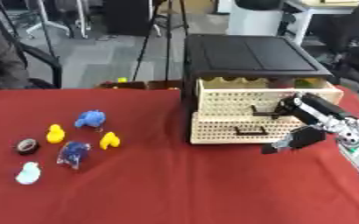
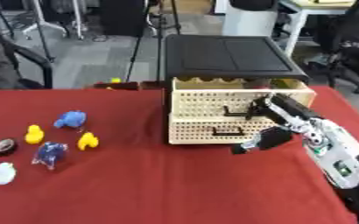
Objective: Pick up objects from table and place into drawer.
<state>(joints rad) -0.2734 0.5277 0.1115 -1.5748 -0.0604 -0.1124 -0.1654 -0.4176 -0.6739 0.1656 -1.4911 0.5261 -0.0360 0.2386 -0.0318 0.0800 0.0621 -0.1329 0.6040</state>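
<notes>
A drawer unit (image 1: 251, 54) with a black top and cream perforated fronts stands at the back right of the red table (image 1: 182, 183). Its upper drawer (image 1: 228, 98) is pulled out a little. My right hand (image 1: 291, 107) reaches in from the right, fingers curled at the upper drawer's black handle (image 1: 261, 113), thumb hanging down in front of the lower drawer (image 1: 221, 129). On the left lie a blue toy (image 1: 90, 118), two yellow ducks (image 1: 54, 133) (image 1: 110, 140), a dark blue toy (image 1: 74, 154), a pale blue duck (image 1: 29, 173) and a black round thing (image 1: 28, 145). No left hand shows.
Small yellow shapes (image 1: 236, 81) show inside the upper drawer's opening. A small yellow thing (image 1: 121, 80) sits past the table's far edge. Tripod legs and chairs stand on the floor behind. Bare red cloth spans the table's middle and front.
</notes>
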